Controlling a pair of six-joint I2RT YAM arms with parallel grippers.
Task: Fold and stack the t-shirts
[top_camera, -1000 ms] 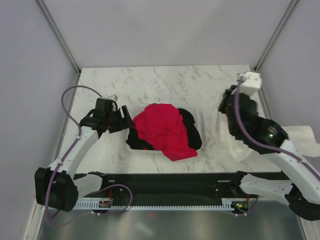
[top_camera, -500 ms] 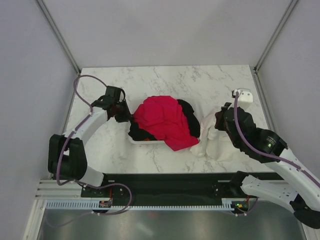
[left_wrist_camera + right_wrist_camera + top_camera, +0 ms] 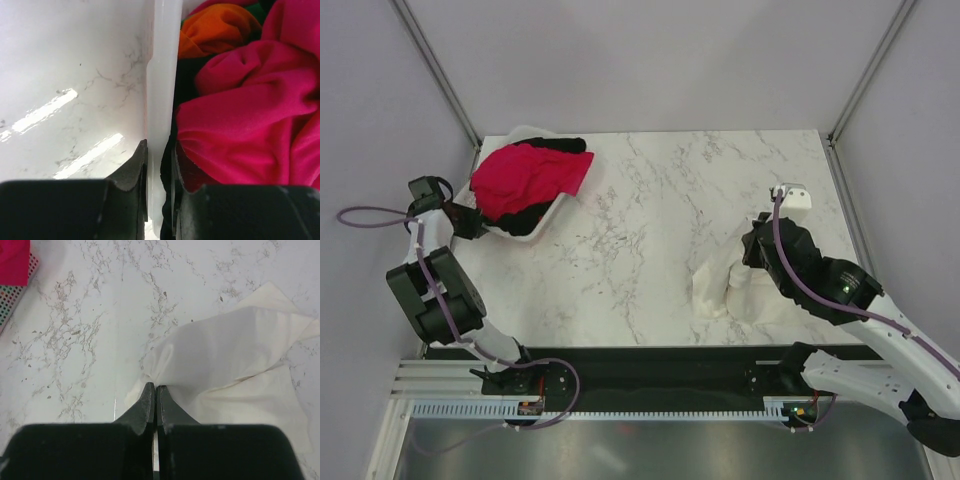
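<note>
With the left gripper (image 3: 159, 150), pinches the rim of the white basket (image 3: 162, 75) holding a red-pink t-shirt (image 3: 250, 110). Clamps a white t-shirt (image 3: 240, 340) fold in the right gripper (image 3: 155, 390) — up above the tabletop (image 3: 75, 315).

The white plastic basket (image 3: 552, 210) holding the bright red-pink cloth shirt (image 3: 525, 175) has slid from frame centre to upper left, and the left pincer (image 3: 159, 150) is now clamped on its rim. The right pincer (image 3: 154, 387) has dragged the white cloth shirt (image 3: 235, 355) leftward from the right edge.

The counter (image 3: 75, 75) is glossy, smooth and marble-veined, catching bright glare. The basket (image 3: 162, 75) is smooth white plastic. The red-pink shirt (image 3: 250, 110) and white shirt (image 3: 240, 350) are soft matt cloth.
</note>
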